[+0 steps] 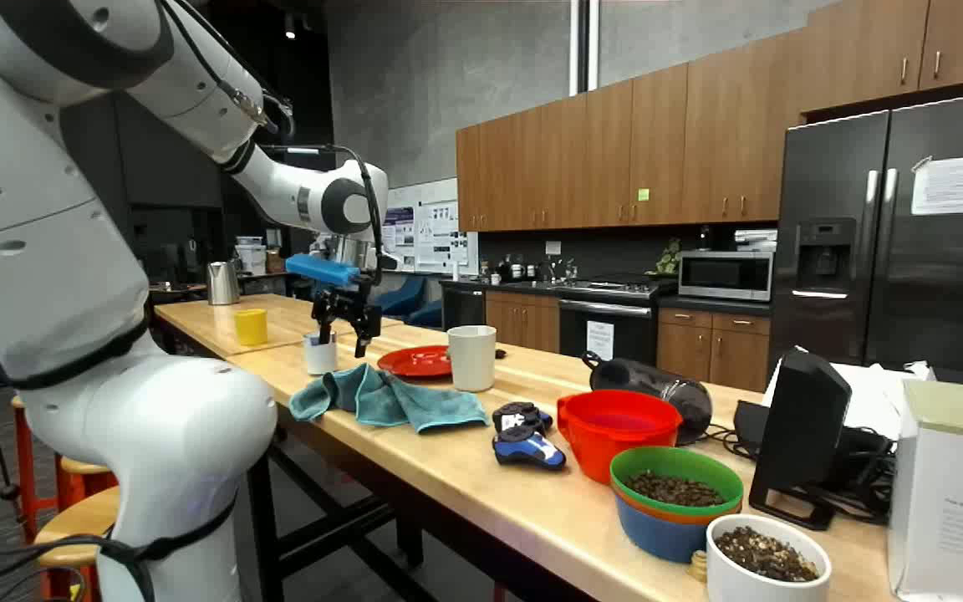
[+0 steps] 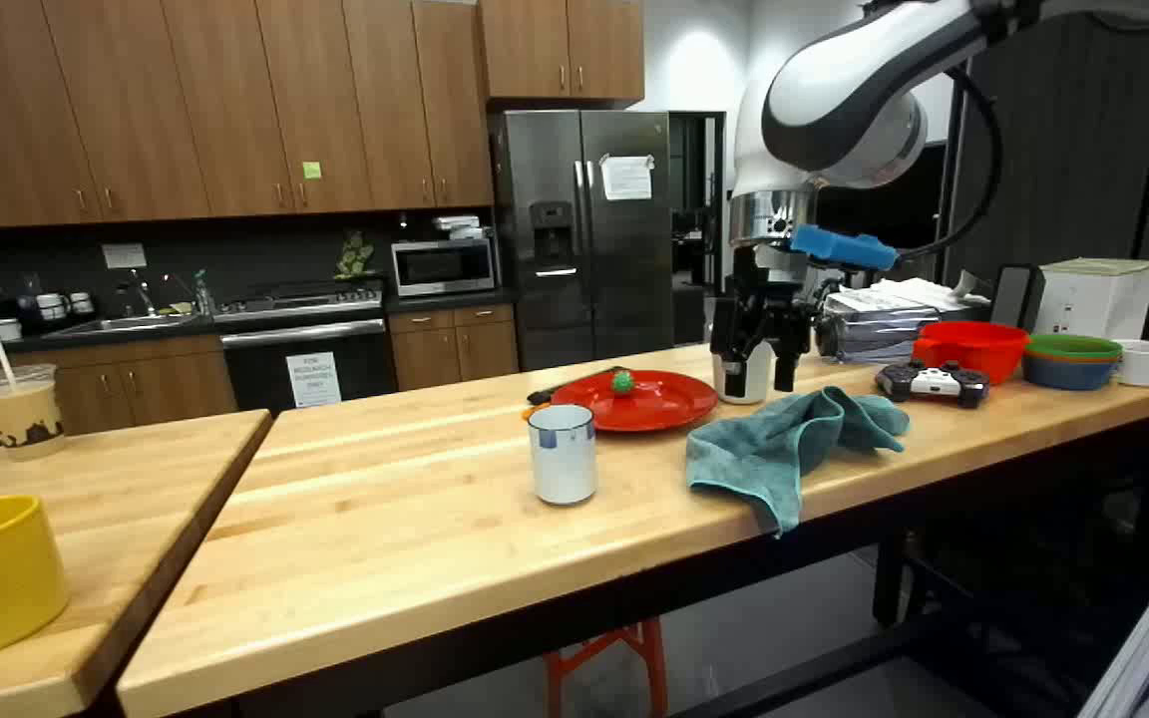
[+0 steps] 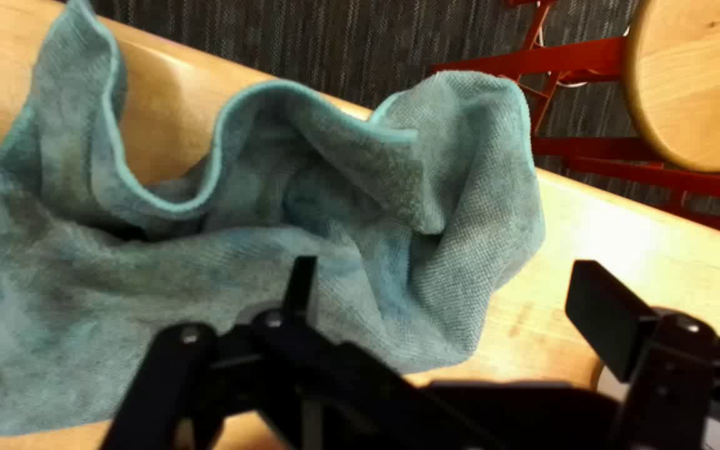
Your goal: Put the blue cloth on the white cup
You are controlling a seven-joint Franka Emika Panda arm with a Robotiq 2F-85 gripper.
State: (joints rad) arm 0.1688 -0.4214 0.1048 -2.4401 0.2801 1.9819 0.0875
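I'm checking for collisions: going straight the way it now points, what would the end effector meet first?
Probably the teal cloth below the end effector, though one finger may land on the wooden tabletop beside it; depth is unclear.

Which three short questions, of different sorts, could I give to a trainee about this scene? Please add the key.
1. Where does the blue-green cloth lie? (A) in the red bowl; (B) on the wooden table; (C) over the white cup.
2. True or false: the gripper is shut.
3. What colour is the small round thing on the red plate?
Key: 1. B. 2. False; its jaws stand apart. 3. Green.
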